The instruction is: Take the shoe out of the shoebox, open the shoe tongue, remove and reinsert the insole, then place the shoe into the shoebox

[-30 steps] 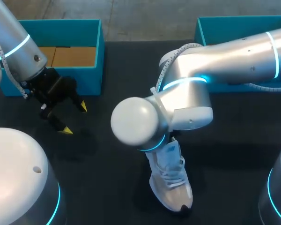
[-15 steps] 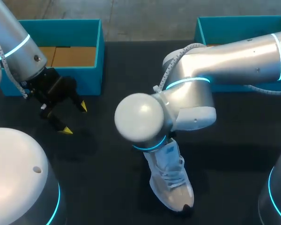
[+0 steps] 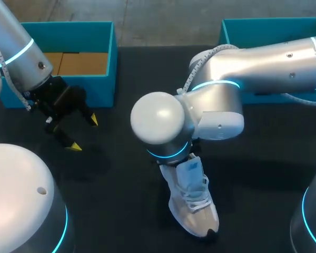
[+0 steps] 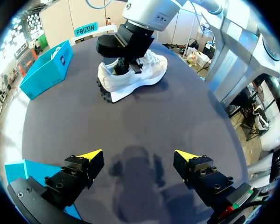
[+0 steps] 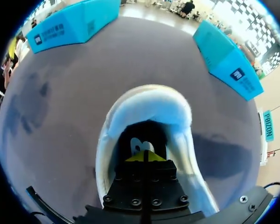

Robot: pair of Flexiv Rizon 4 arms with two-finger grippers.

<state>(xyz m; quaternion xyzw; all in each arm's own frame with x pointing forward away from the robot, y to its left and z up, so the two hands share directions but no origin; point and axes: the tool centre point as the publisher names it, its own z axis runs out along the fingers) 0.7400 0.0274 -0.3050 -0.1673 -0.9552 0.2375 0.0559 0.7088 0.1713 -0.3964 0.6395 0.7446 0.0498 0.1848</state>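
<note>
A white sneaker point(image 3: 194, 208) lies on the black table, toe toward the front edge; it also shows in the left wrist view point(image 4: 139, 78). My right arm reaches over its heel and hides the gripper in the head view. In the right wrist view my right gripper point(image 5: 144, 156) is shut, its yellow tips together inside the shoe point(image 5: 144, 105) opening, just over the insole point(image 5: 139, 143). I cannot see whether it pinches anything. My left gripper point(image 3: 83, 133) hangs open above bare table at the left, far from the shoe, with nothing between its fingers point(image 4: 139, 155).
An open teal shoebox point(image 3: 106, 39) with a brown cardboard bottom stands at the back left, close behind my left gripper. A second teal box point(image 3: 226, 31) stands at the back right, partly hidden by my right arm. Both show beyond the shoe point(image 5: 72, 25) point(image 5: 228, 58).
My right arm's wrist has shifted slightly right and back over the shoe's heel, and the shoe has nudged a little. The left arm has kept still.
</note>
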